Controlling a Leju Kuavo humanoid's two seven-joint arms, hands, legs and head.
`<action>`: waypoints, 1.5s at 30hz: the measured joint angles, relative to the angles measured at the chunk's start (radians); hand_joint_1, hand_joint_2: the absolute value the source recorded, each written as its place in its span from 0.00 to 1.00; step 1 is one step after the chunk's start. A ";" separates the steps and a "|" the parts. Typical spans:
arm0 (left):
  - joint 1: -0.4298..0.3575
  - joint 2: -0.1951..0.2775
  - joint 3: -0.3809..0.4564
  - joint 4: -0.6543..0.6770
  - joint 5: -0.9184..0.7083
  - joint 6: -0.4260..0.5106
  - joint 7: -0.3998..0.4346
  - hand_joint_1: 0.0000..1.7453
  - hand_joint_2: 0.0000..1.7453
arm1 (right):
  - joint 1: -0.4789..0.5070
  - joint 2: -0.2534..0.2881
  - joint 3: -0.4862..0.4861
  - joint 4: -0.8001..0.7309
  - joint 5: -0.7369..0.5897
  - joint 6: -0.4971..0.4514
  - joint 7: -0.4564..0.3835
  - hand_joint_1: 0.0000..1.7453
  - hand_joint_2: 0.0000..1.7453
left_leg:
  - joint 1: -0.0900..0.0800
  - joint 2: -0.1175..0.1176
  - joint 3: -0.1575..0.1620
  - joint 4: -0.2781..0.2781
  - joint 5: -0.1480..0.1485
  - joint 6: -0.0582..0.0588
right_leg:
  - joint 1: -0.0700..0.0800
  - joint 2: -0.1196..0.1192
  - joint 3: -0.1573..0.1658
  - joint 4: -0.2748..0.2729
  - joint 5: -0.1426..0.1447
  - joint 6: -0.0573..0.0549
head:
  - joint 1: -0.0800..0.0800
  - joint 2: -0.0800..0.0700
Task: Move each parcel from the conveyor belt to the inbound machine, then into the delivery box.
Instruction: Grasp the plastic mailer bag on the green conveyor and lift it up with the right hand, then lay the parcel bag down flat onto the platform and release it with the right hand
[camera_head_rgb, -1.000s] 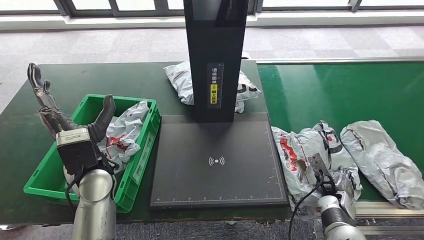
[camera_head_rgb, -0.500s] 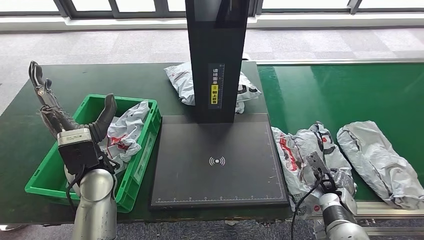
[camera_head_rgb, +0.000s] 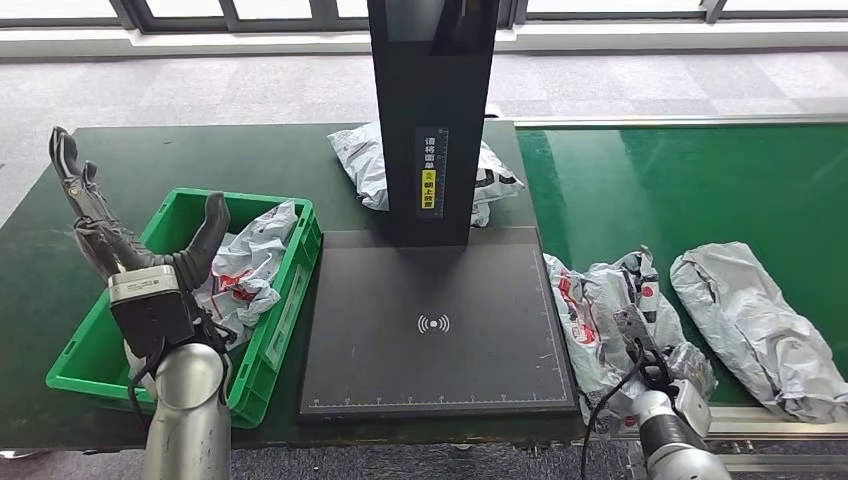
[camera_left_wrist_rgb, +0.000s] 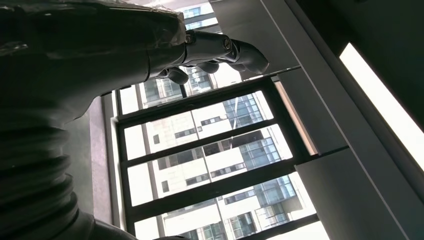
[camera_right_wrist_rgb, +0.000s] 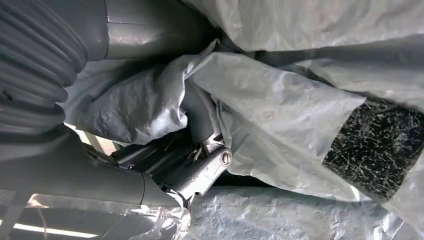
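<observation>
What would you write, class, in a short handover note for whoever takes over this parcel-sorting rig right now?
Left hand: raised over the green delivery box, fingers apart, holding nothing.
Right hand: fingers dug into the crumpled parcel at the conveyor belt's near edge; a firm grip is unclear.
Done: one parcel in box.
Left: scan the crumpled parcel on the inbound machine, box it; then the grey parcel. Another parcel lies behind the machine.

The left hand (camera_head_rgb: 125, 235) stands raised at about 8 o'clock in the head view, fingers (camera_head_rgb: 75, 180) spread apart and pointing up, holding nothing. The right hand (camera_head_rgb: 650, 365) sits low at 5 o'clock, its fingers (camera_right_wrist_rgb: 200, 125) buried in crumpled grey plastic.
</observation>
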 joint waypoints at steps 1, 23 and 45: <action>0.001 0.000 0.000 -0.002 0.000 0.000 0.000 0.00 1.00 | 0.001 0.000 0.001 0.000 0.000 -0.001 0.000 1.00 1.00 | 0.000 0.000 0.000 0.000 0.000 0.000 | 0.000 0.000 0.000 0.000 0.000 0.000 | 0.000 0.000; 0.056 -0.001 -0.004 -0.057 -0.022 -0.005 0.019 0.00 1.00 | 0.284 0.259 0.050 -0.832 -0.200 -0.338 -0.457 1.00 1.00 | 0.000 -0.006 -0.008 0.000 -0.001 0.000 | -0.001 -0.006 -0.007 0.002 -0.003 -0.001 | 0.000 0.000; 0.040 -0.009 -0.021 0.002 -0.011 -0.031 -0.022 0.00 1.00 | 0.422 0.311 0.587 -1.468 -0.467 -0.333 -0.698 1.00 1.00 | 0.000 -0.004 -0.008 -0.001 -0.001 -0.001 | -0.002 -0.003 -0.009 0.003 -0.004 -0.001 | 0.000 0.000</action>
